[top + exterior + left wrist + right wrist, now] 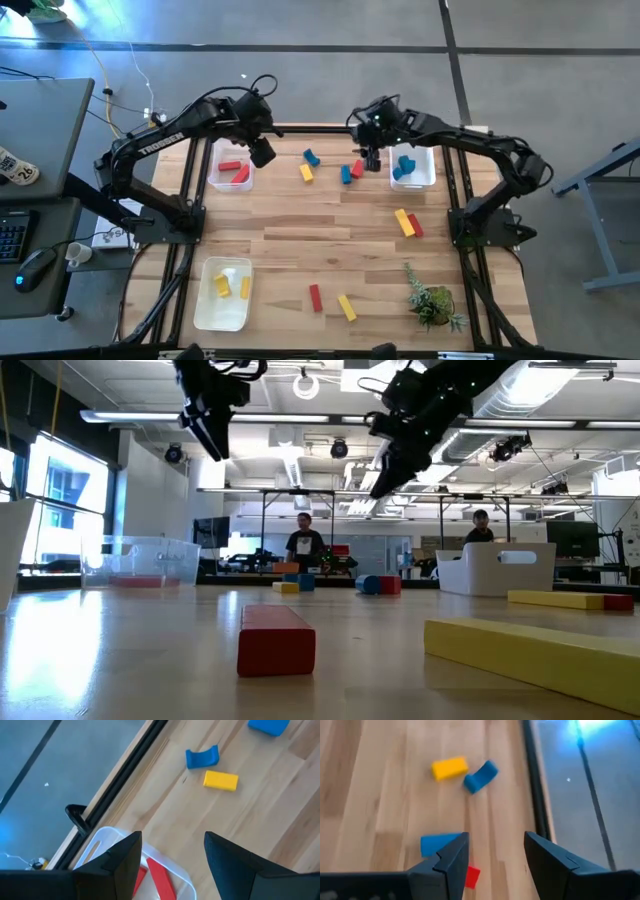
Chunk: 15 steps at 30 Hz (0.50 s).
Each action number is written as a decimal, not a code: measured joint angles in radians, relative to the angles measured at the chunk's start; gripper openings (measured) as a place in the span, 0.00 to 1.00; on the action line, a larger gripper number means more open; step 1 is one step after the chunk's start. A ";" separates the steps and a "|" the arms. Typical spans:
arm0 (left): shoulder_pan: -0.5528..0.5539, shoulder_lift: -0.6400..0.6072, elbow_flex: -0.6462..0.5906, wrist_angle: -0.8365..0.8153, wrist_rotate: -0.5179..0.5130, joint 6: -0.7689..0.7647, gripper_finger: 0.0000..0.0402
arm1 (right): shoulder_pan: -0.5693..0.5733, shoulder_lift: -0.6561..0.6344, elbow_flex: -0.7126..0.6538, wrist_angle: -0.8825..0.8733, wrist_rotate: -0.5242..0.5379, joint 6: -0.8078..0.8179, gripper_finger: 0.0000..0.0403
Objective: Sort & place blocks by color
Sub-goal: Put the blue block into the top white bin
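Front edge: I see a red block and a yellow block lying on the table, near the small plant.
Front-left bin: this clear bin holds two yellow blocks.
Right middle: a yellow bar and a red bar lie touching each other.
Far middle: I see loose blue, yellow and red blocks on the table between the two far bins.
Far-left bin: red blocks lie inside it.
Far-right bin: blue blocks lie inside it.
Left gripper: it hangs above the table just beside the far-left bin, fingers apart, holding nothing.
Right gripper: it hangs over the loose blocks in the far middle, fingers apart, empty.
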 joint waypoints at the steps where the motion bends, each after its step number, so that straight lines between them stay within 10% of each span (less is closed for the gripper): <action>1: 0.000 0.000 -0.003 0.000 0.000 -0.001 0.50 | 0.007 0.011 0.000 -0.012 0.000 -0.041 0.44; 15: -0.015 0.001 -0.012 0.000 0.001 -0.007 0.50 | 0.087 0.190 0.000 -0.040 0.085 -0.177 0.44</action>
